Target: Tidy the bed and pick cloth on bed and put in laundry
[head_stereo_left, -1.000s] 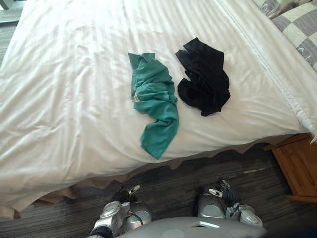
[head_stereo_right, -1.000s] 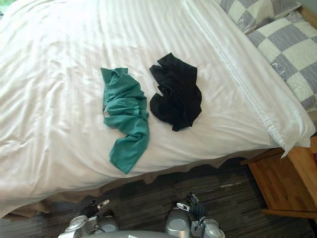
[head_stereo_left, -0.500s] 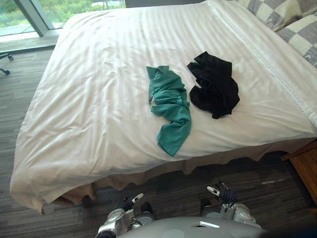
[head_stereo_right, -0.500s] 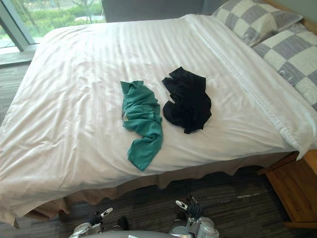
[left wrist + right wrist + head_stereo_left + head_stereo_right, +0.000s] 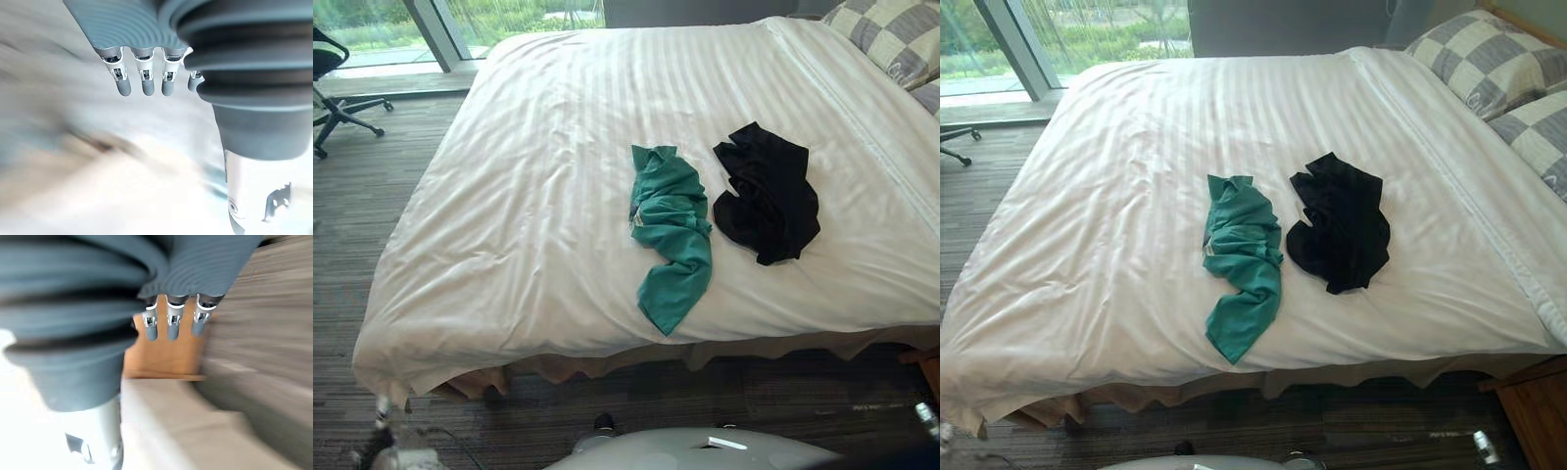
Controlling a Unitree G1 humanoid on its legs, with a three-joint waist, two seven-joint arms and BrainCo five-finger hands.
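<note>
On bed [image 5: 538, 196]: 1 green cloth [image 5: 671, 235], long end to near edge; 1 black cloth [image 5: 771, 191] beside. L hand [image 5: 143, 83], R hand [image 5: 171, 323] loose, empty.

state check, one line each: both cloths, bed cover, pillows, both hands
Green cloth: crumpled, lying on the bed, not held.
Black cloth: bunched up, lying beside the green cloth, not held.
Bed cover: spread out, lightly wrinkled.
Pillows: lying at the head end, uncovered.
Left hand: open, empty.
Right hand: open, empty.
</note>
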